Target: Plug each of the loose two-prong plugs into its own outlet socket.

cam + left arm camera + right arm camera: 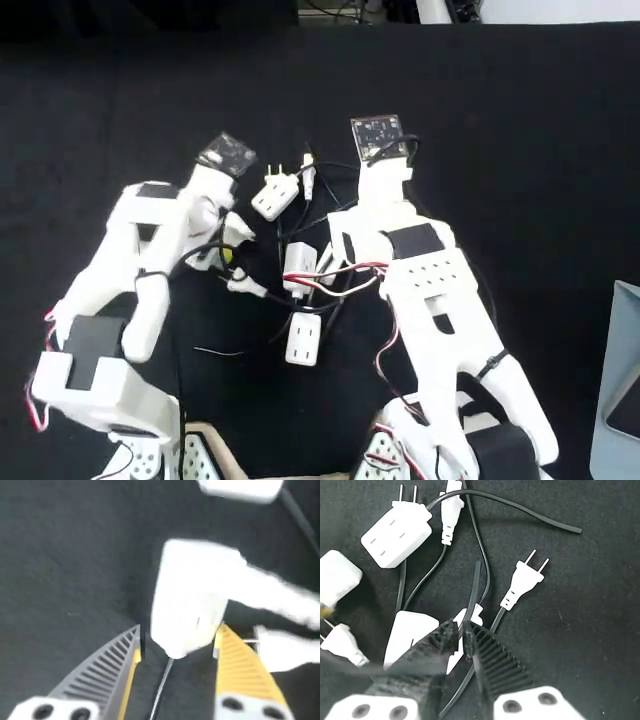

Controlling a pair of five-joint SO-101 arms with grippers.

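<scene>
My left gripper (pixel 177 632) is part open around one end of a white outlet block (pixel 192 595), which lies between its grey and yellow fingers (pixel 235 655). My right gripper (pixel 466 632) is shut on a black cable (pixel 472 590), directly over a white plug (pixel 470 616). A loose two-prong plug (pixel 524 580) lies just beyond its tips. A white multi-socket adapter (pixel 397 530) with two prongs lies farther off, and another plug (pixel 451 510) is beside it. Two more outlet blocks (pixel 300 265) (pixel 303 338) lie between the arms.
Black cables (pixel 520 507) tangle around the plugs on the black cloth (pixel 520 150). Another small white plug (pixel 342 642) lies beside the left arm's block. A grey box (pixel 620 390) stands at the table's right edge.
</scene>
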